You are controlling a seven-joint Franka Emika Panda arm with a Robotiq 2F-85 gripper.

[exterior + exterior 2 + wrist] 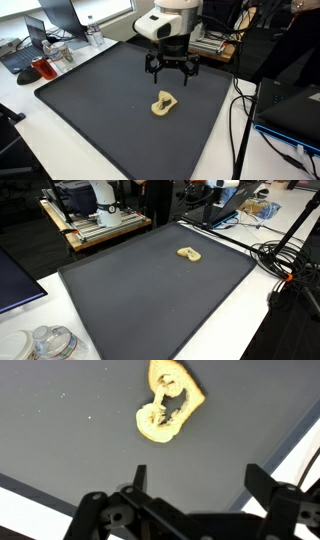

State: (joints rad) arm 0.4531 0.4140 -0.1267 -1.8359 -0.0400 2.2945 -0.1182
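Wrist view: white table (25, 510) strip at lower left, then the dark mat (60, 420); the gripper (198, 485) comes in from the bottom edge, left fingertip (140, 478) and right one well apart, jaws released, nothing between them. The tan pretzel-shaped piece (170, 405) lies flat on the mat ahead of the fingertips, closer to the left one, not touched. In an exterior view, left to right: laptop (45, 35) and a red object (27, 73) on the table beside the mat (90, 110). The arm drops in from the top edge, white wrist (165, 22) upright, and the gripper (172, 72) points straight down, hovering over the mat's far half. The piece (165, 103) sits near mat centre, just in front of the gripper. Black cables (238, 120) hang off the right edge. In an exterior view from the opposite side the piece (188, 254) lies alone on the mat (140, 300).
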